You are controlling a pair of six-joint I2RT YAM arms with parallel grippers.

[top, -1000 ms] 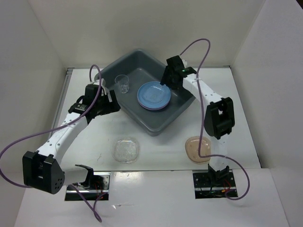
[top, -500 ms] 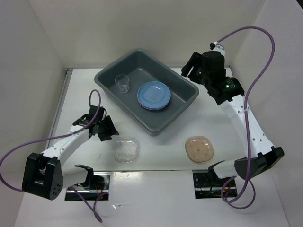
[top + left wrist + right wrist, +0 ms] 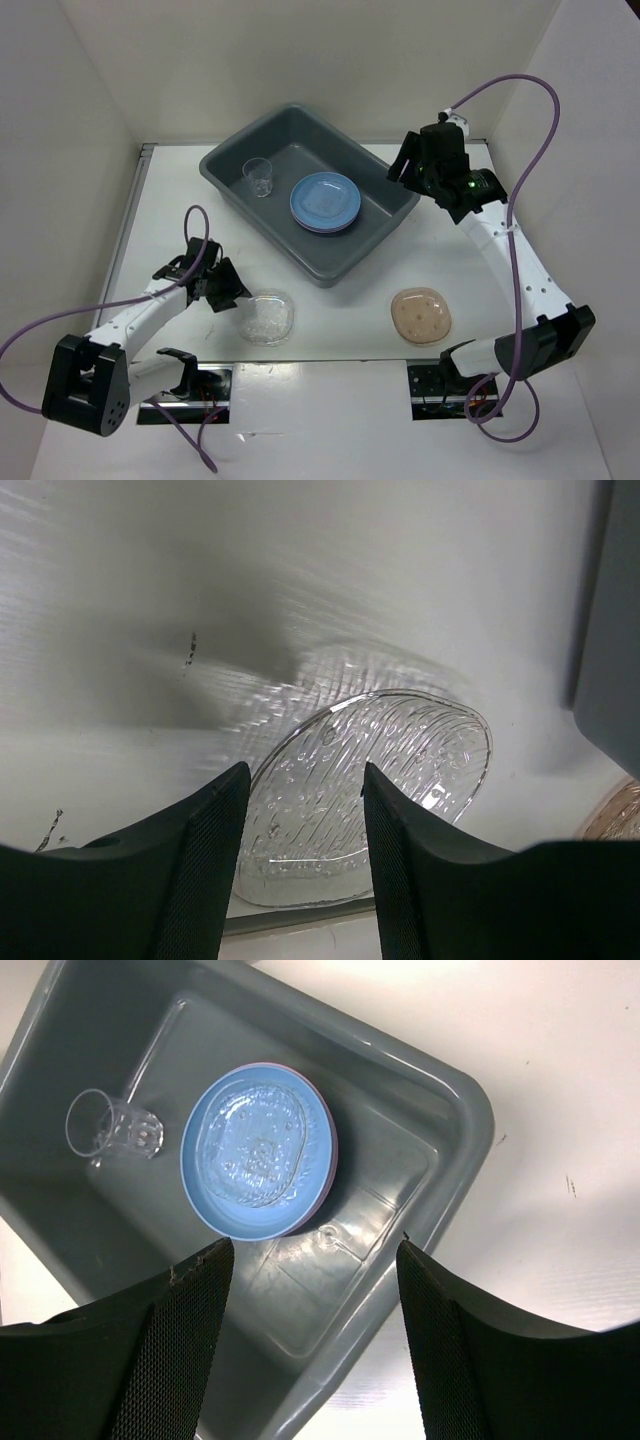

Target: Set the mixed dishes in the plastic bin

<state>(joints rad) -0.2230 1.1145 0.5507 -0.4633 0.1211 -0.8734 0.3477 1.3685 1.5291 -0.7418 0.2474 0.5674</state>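
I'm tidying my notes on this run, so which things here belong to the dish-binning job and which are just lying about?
Job: plastic bin; inside it blue plate, clear cup; outside it clear dish, tan dish.
Just lying about: no loose items, only purple cables.

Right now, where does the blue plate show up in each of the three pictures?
Top view: blue plate near the centre, inside the bin.
Left wrist: not in it; only the bin's grey wall shows, at the right edge.
Right wrist: upper left of centre, on the bin's floor.
Shared landmark: the bin, seen in all three.
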